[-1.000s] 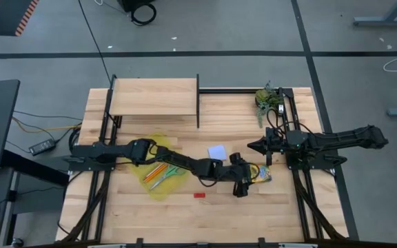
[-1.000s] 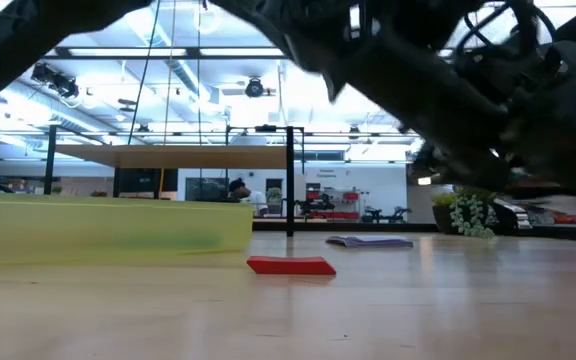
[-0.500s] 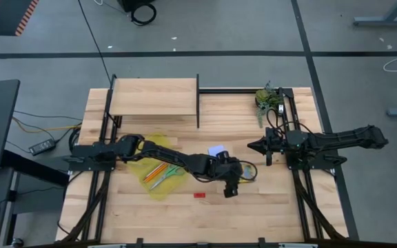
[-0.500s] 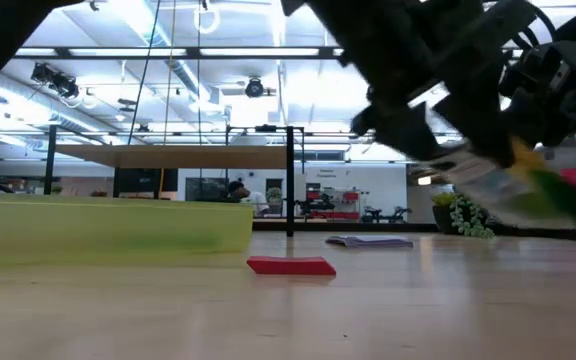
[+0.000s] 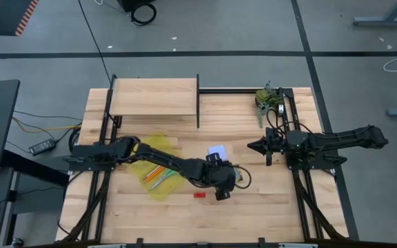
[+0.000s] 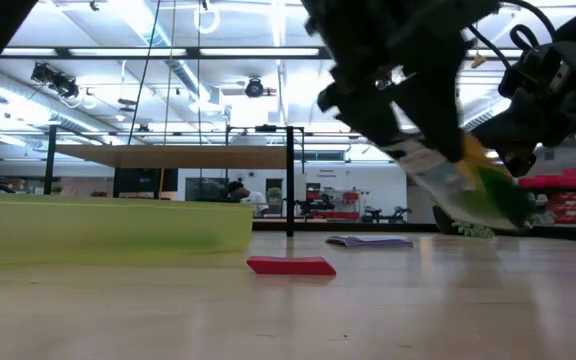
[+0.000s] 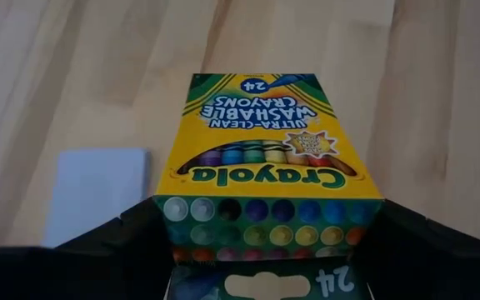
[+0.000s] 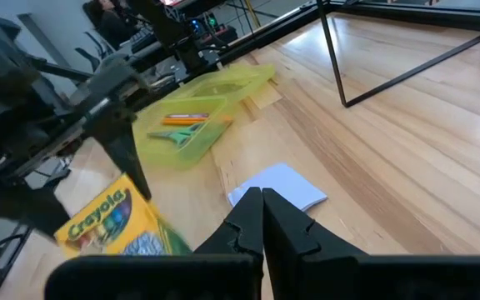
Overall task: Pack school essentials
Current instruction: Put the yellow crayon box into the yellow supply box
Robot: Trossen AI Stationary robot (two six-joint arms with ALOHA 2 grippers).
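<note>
- The tiny red eraser (image 5: 199,195) lies flat on the table (image 5: 185,220) nearest the front edge, a little left of centre, with nothing touching it; the low view shows it as a flat red slab (image 6: 290,265) on the wood.
- Just behind and to the right of the eraser, the left gripper (image 5: 224,186) holds the yellow-green crayon box (image 7: 265,158) lifted off the table; its fingers are spread wide and clamped on the box's two sides, and in the low view the box (image 6: 468,180) hangs tilted in the air.
- Toward the left edge, the yellow translucent pouch (image 5: 158,174) rests on the table with orange pencils (image 5: 156,171) and green-handled scissors (image 5: 165,178) inside; the left arm crosses above it.
- The pale blue square note pad (image 5: 216,151) lies flat near the table's middle, just behind the left gripper and apart from the pouch.
- The right gripper (image 5: 267,146) hovers toward the right edge, well apart from the crayon box and level with the note pad; its fingers (image 8: 261,218) press together and hold nothing.
- In the back right corner stands a dark green leafy clump (image 5: 269,100).
- Along the back edge, left of centre, a raised wooden shelf (image 5: 154,96) sits on a black frame.
</note>
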